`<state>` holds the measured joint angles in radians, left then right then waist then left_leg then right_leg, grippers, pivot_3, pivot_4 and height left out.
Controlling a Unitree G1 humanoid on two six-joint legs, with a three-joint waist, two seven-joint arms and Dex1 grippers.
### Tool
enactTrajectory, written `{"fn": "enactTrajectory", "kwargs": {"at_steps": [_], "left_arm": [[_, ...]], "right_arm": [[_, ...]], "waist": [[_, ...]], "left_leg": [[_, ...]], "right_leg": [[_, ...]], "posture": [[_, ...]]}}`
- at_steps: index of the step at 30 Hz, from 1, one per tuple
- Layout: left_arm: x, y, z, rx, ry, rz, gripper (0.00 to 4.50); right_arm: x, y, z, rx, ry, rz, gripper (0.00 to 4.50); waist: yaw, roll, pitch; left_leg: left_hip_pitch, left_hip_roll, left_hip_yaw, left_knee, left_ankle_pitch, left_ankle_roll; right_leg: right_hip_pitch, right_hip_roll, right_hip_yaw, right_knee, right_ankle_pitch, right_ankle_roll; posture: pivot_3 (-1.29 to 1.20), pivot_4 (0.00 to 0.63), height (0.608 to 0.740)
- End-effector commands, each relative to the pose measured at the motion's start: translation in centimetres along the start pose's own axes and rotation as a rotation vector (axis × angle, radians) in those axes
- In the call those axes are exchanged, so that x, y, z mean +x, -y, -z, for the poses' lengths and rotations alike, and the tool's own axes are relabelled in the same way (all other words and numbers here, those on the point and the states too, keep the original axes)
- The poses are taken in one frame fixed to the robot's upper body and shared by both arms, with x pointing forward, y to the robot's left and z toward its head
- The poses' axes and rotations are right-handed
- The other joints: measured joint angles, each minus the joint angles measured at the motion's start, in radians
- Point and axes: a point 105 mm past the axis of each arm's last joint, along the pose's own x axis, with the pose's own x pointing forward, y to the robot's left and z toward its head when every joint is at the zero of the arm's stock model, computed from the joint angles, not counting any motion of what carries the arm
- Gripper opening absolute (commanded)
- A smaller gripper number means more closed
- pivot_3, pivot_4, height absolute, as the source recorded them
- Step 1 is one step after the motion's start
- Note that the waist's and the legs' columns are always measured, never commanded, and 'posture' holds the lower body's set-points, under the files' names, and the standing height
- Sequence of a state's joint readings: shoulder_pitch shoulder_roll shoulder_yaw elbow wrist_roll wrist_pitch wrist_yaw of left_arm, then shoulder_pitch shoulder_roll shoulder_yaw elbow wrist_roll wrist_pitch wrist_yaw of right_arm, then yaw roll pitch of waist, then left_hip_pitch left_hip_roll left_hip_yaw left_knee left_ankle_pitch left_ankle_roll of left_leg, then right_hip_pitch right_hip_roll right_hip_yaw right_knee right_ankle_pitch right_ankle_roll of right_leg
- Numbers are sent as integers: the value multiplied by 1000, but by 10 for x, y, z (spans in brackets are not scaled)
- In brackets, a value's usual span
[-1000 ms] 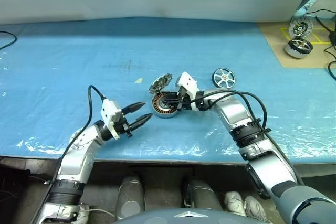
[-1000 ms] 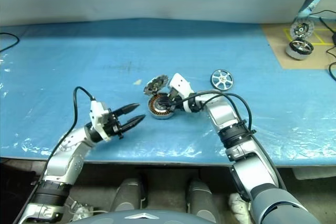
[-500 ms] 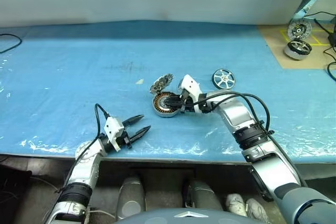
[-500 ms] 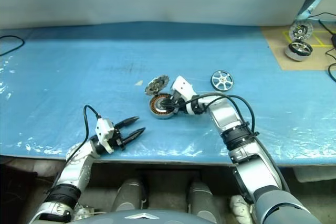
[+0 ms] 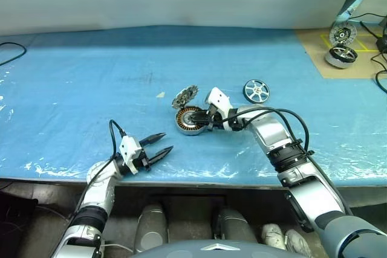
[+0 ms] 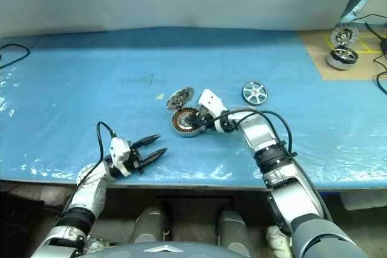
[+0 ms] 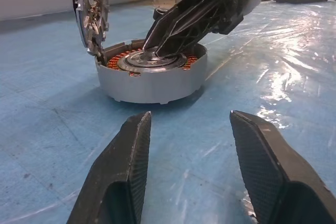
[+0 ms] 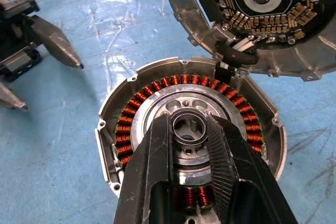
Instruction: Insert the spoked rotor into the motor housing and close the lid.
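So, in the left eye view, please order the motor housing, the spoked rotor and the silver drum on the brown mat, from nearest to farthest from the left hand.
From the left hand:
1. Motor housing, centre of the table, nearest.
2. Spoked rotor, farther right.
3. Silver drum, far right corner, on the brown mat.

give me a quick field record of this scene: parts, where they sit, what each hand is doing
surface: blue table cover
motor housing: mid-table, copper windings exposed
lid: open, standing up at the housing's far rim
spoked rotor: on the cover, right of the housing, not inserted
right hand: fingers closed around the housing's centre hub
left hand: open, holding nothing, near the front edge, pointing toward the housing
far right: two other motor parts on a brown board
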<state>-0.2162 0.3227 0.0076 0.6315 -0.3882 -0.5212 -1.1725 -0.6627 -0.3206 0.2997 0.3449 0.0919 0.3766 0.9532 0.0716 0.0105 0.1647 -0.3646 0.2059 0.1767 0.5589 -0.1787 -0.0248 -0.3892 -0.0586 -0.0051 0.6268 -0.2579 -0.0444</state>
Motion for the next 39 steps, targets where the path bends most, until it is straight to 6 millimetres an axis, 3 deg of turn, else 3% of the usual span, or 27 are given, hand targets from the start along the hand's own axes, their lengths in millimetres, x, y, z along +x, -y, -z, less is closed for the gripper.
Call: {"fn": "enactTrajectory", "kwargs": {"at_steps": [1,5,12,20,28,39], "left_arm": [[-26,-21,6,-63,-43,-66,2504],[-30,-28,5,-77,-34,-56,2504],[-20,-17,-2,-57,-6,-13,2504],[10,8,-20,-29,18,1,2504],[27,24,-39,-26,14,-8,2504],[27,24,-34,-39,-13,-23,2504]], "right_arm": [[-1,2,-6,-31,14,9,558],[-1,2,-6,-29,15,13,558],[-1,2,-6,-25,20,15,558],[-2,4,-8,-23,24,20,558],[0,3,-6,-24,18,11,558],[-5,5,-4,-33,5,9,558]], "waist": [[-3,0,0],[-3,0,0],[-3,-2,0],[-1,-7,3],[-3,-9,4],[-3,-9,4]], "left_leg": [[0,0,0,0,0,0],[-2,0,0,0,2,-4],[-4,-1,0,-3,2,-4],[-7,-1,0,-3,2,-4],[-10,0,0,-2,2,-4],[-10,0,0,-2,2,-4]], "right_leg": [[-1,0,0,0,0,0],[-2,1,2,-2,0,0],[-3,0,1,-4,0,0],[-5,0,1,-6,0,0],[-8,1,1,-5,0,0],[-8,1,1,-5,0,0]], "posture": [[0,150,740],[0,150,740],[0,150,740],[0,150,740],[0,150,740],[0,150,740]]}}
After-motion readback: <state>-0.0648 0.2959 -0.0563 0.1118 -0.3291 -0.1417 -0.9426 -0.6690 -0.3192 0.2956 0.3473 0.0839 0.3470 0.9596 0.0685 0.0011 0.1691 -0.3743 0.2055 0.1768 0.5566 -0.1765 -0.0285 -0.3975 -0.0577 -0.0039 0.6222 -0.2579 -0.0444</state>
